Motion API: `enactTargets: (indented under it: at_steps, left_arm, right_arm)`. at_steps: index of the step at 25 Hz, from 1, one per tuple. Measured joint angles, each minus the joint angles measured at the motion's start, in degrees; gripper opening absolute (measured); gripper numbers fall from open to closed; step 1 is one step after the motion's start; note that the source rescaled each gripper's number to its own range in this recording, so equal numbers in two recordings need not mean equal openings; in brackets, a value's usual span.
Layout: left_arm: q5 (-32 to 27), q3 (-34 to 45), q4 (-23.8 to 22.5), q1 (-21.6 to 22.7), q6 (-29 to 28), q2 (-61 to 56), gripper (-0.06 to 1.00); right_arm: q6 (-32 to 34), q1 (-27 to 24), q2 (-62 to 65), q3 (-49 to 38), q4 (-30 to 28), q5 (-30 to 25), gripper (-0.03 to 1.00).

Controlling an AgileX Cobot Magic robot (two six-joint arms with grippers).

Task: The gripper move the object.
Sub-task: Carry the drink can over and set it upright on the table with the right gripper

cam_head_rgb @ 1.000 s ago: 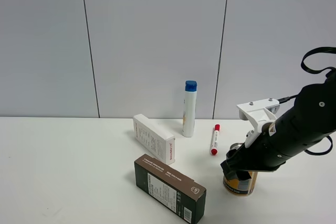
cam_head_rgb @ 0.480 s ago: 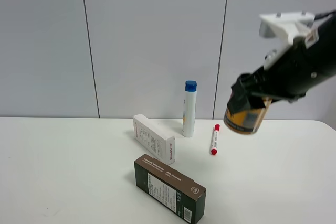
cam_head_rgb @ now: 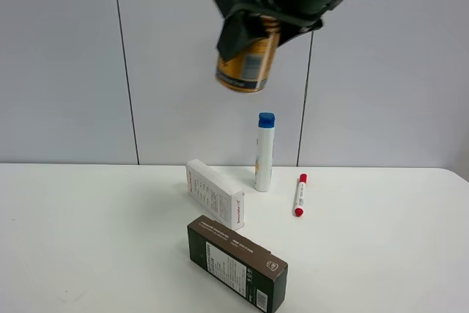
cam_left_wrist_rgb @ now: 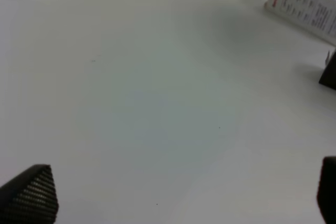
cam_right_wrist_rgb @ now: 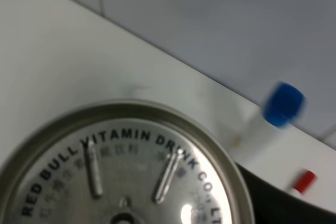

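Gold-yellow and squat, the can (cam_head_rgb: 245, 64) hangs high in the air, well above the surface (cam_head_rgb: 88, 240) and in front of the grey wall panels. The right gripper (cam_head_rgb: 258, 28) has its fingers clenched on the can's upper part. The can's long axis runs close to vertical but leans a little, with the base tipped down toward the left side of the high view. Its silver pull-tab top (cam_right_wrist_rgb: 123, 166) faces straight up into the right wrist camera.

Below and slightly to the right stands a tall white bottle with a blue cap (cam_head_rgb: 264, 152). A red marker (cam_head_rgb: 299, 196) lies beside it. A white box (cam_head_rgb: 215, 193) and a dark box (cam_head_rgb: 236, 262) lie nearer the front.

The likely hazard is height. If the smooth metal wall slips in the fingers during a fast swing, the can drops onto the boxes or topples the bottle. A descent made with the can leaning could also land it on its edge and tip it over.

The left gripper (cam_left_wrist_rgb: 178, 195) hovers well above bare surface, its fingers spread apart and holding nothing.
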State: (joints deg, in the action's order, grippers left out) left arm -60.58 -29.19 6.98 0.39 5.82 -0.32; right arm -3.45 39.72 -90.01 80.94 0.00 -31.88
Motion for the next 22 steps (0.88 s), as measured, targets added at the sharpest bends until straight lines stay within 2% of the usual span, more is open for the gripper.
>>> enactTargets:
  at_steps: [8,13,17,22]
  left_arm:
    - [0.0,0.0,0.0,0.0,0.0,0.0,1.00]
    - [0.0,0.0,0.0,0.0,0.0,0.0,1.00]
    - [0.0,0.0,0.0,0.0,0.0,0.0,1.00]
    - [0.0,0.0,0.0,0.0,0.0,0.0,1.00]
  right_arm:
    - [-2.7,3.6,-25.2,22.1,2.3,-1.0,0.01]
    - [-4.5,4.7,-38.0,32.1,2.3,-0.9,0.01]
    - [-7.4,6.0,-44.7,35.8,4.2,-2.0,0.01]
    - [-7.7,6.3,-48.0,36.3,5.2,-2.6,0.01]
